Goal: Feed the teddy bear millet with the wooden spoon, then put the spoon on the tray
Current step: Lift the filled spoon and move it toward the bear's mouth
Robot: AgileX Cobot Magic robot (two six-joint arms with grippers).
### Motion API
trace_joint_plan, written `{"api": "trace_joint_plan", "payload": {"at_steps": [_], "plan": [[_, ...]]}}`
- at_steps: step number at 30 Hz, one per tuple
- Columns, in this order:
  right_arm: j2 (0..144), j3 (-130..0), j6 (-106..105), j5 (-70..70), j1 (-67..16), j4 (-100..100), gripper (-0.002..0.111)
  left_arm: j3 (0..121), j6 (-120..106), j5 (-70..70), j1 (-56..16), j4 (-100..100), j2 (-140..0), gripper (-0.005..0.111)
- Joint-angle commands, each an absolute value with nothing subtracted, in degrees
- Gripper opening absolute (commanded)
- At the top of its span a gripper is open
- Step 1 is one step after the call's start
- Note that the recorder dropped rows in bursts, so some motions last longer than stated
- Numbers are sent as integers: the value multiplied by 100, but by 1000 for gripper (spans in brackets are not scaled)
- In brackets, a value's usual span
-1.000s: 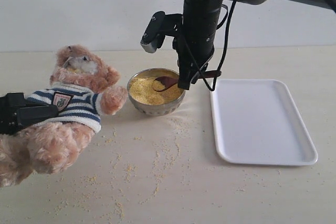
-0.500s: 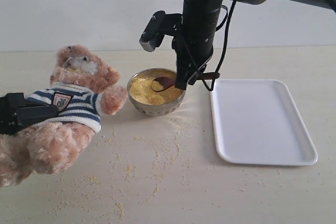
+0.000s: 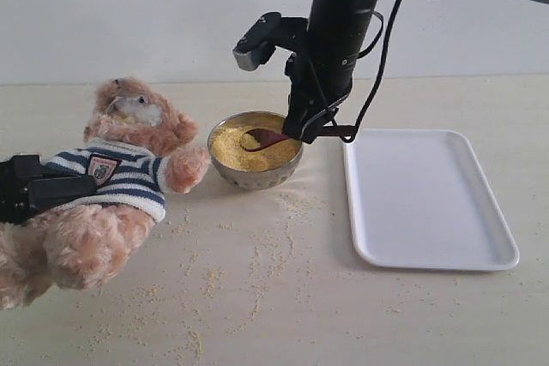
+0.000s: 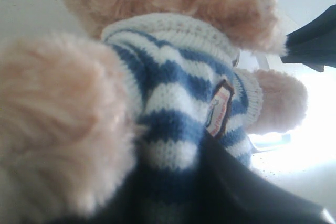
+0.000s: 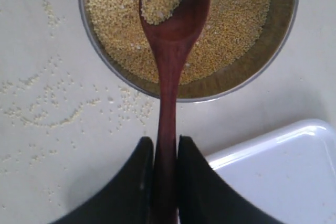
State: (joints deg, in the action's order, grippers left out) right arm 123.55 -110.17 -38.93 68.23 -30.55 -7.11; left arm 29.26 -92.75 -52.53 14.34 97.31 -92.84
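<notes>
The teddy bear (image 3: pixel 120 179) leans back at the left, its striped shirt (image 4: pixel 173 77) filling the left wrist view. My left gripper (image 3: pixel 53 186) is shut on its body, a dark finger (image 4: pixel 247 192) pressed into the shirt. My right gripper (image 3: pixel 302 130) (image 5: pixel 164 142) is shut on the handle of the wooden spoon (image 3: pixel 264 137) (image 5: pixel 170 51). The spoon's bowl carries a heap of millet and sits over the millet (image 3: pixel 244 147) (image 5: pixel 231 19) in the metal bowl (image 3: pixel 255 176). The white tray (image 3: pixel 425 199) (image 5: pixel 278 171) lies to the right, with nothing on it.
Loose millet grains (image 3: pixel 257 263) are scattered over the table in front of the bowl and the bear. The right arm rises steeply above the bowl's right rim (image 5: pixel 252 77). The tray's left edge lies close to the bowl.
The right arm has leaned right at the top while the spoon's bowl slid left over the millet. The bear has shifted slightly right and down in the left gripper.
</notes>
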Motion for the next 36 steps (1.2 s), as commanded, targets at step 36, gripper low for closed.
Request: {"api": "trace_joint_plan", "payload": {"at_steps": [36], "plan": [[11498, -11093, -4385, 6996, -2517, -2976, 0, 2588, -9204, -5540, 1409, 9599, -9234, 5]]}}
